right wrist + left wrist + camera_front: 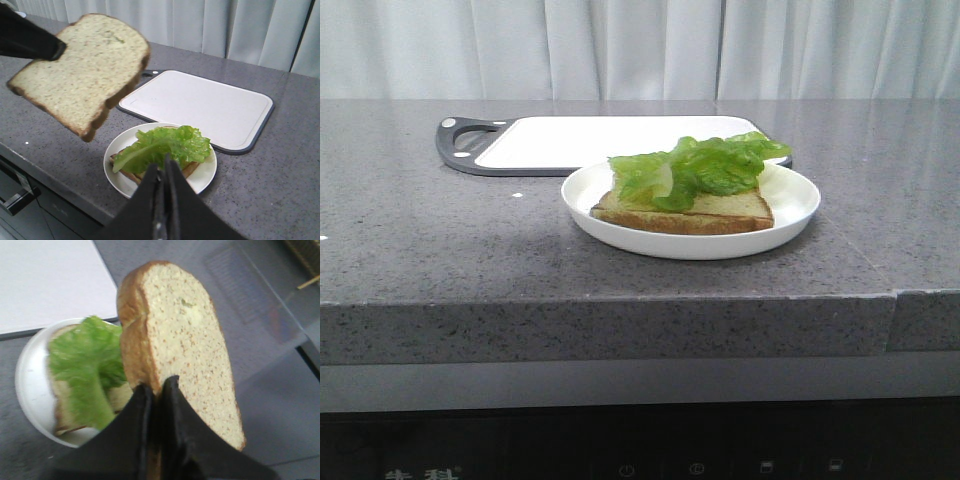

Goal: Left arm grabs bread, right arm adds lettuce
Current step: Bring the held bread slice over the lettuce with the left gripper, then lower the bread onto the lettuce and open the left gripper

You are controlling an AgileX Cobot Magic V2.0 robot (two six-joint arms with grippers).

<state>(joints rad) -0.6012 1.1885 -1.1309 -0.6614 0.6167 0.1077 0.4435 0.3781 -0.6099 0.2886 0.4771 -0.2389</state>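
Left gripper (156,385), black with tapered fingers, is clamped on the crust edge of a speckled tan bread slice (185,345), held in the air above the grey stone table (430,250). Right gripper (163,167) has its fingers pressed together, holding nothing. Ruffled bright-green lettuce leaf (695,168) lies on a paler bread slice (720,212) on a round white plate (785,215), near the table's front edge, just before a white cutting board (580,140).

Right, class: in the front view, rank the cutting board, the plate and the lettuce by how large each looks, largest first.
1. cutting board, widest, though partly hidden behind the plate.
2. plate, somewhat narrower, but nearer the camera, so these two are close and true size is unsure.
3. lettuce, clearly smallest, lying on the bread on the plate.
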